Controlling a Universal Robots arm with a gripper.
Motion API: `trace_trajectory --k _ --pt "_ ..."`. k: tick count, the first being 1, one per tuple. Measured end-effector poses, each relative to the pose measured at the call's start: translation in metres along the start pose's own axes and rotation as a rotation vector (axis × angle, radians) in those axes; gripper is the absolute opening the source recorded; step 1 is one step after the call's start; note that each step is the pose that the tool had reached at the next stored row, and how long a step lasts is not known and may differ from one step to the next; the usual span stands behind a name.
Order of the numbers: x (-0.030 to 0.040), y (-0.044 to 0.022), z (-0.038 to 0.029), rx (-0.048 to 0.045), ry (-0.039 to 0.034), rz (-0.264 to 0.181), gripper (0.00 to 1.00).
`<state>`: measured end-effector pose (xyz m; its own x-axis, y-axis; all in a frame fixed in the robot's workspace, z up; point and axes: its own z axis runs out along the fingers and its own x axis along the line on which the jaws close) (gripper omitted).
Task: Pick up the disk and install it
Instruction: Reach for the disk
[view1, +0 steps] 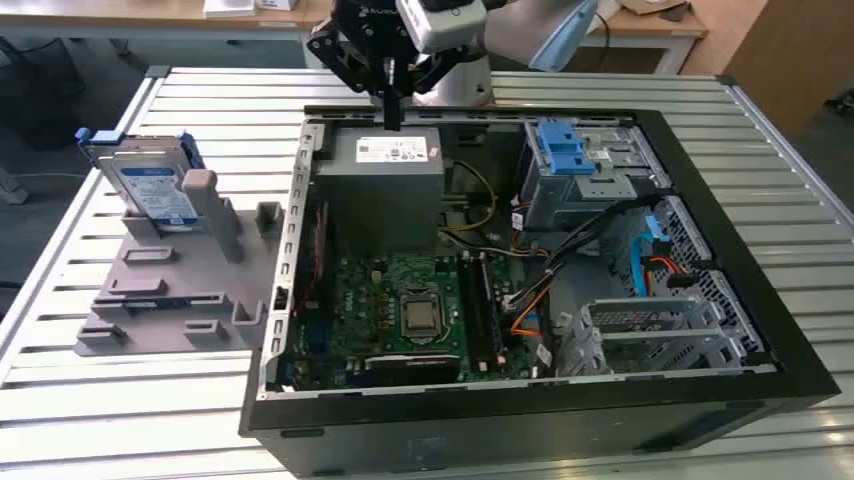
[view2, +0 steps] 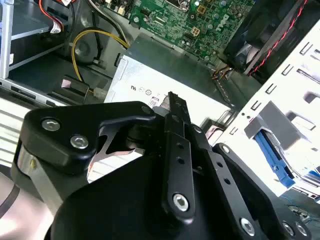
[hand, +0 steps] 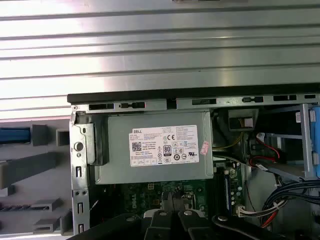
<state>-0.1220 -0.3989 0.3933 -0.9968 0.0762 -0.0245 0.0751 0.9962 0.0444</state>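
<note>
Presently the gripper (view1: 391, 118) hangs over the power supply (view1: 387, 195), fingers clenched together, empty. Exterior view: the disk (view1: 147, 185) stands upright in a grey fixture (view1: 174, 290) beside the computer case (view1: 534, 430), at that view's left. First wrist view: the supply's white sticker (hand: 164, 145).

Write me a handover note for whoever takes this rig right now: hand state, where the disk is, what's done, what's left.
Hand: shut, holding nothing, hanging over the grey power supply box at the far edge of the open computer case.
Disk: standing on edge in the grey holder on the table, to the exterior view's left of the case, well apart from the hand.
Drive cage with the blue latch: inside the case, toward the exterior view's right.
Done: no step shows as done.
Left: the disk is not yet picked up and not yet installed.
</note>
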Motion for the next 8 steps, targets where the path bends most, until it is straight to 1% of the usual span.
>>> trace_trajectory --k 1,3,8 --pt "0.0000 0.0000 0.0000 0.0000 0.0000 0.000 0.11" --pt "0.0030 -0.0003 0.0012 0.0000 0.0000 0.000 0.11" --pt "0.0039 -0.0004 0.0015 0.0000 0.0000 0.000 0.11"
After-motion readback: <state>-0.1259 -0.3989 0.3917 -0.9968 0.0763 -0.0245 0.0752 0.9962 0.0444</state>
